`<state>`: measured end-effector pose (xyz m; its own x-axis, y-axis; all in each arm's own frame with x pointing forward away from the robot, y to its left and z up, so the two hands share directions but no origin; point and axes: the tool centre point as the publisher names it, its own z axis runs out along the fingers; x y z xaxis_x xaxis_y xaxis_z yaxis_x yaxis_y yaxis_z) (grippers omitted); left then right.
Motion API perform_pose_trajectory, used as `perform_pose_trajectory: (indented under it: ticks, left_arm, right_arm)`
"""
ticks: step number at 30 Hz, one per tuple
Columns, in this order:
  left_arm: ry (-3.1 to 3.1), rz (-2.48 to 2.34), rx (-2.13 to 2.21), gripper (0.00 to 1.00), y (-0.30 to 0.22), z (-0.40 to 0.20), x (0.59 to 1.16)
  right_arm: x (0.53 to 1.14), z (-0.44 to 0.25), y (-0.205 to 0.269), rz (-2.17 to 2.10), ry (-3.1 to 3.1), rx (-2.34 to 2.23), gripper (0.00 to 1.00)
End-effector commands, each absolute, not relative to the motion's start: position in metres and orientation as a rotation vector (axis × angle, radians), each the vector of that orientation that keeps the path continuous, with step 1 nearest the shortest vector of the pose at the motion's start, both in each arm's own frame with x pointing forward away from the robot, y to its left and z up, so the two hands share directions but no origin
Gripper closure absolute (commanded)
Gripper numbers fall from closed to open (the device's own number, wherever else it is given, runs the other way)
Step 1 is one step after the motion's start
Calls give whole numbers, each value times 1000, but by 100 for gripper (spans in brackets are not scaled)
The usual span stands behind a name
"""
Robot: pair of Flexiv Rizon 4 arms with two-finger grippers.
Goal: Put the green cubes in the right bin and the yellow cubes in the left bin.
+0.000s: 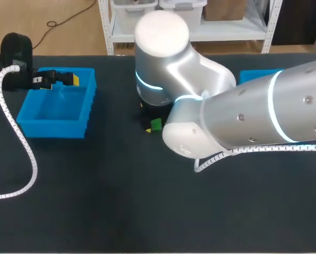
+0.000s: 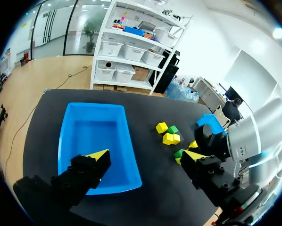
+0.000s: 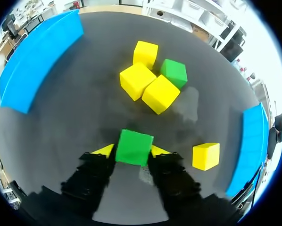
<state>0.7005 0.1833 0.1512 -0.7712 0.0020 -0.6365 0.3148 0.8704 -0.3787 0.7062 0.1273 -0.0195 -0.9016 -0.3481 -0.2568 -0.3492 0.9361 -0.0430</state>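
Head view: left bin sits upper left, left gripper over it, fingers wide apart. Right gripper squeezes a green cube near the yellow cubes.

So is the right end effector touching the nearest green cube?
Touching. In the right wrist view the right end effector has both yellow fingertips against the green cube, no gap.

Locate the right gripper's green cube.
Right wrist view: the green cube sits between the fingers of the right gripper, short of the cube cluster, a lone yellow cube beside it.
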Motion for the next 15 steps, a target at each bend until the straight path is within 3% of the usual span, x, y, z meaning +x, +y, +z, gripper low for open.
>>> perform_pose_trajectory:
  ticks: [1,8,15]
  left_arm:
    - [2376,-634,230,0,185,150,700]
    - [2376,-634,230,0,185,150,700]
    - [2376,-634,230,0,185,150,700]
  right_arm:
    - [707,-20,129,-9,2819,-522,100]
    - [710,3,120,-34,2760,-567,100]
    - [732,62,77,13,2670,-456,100]
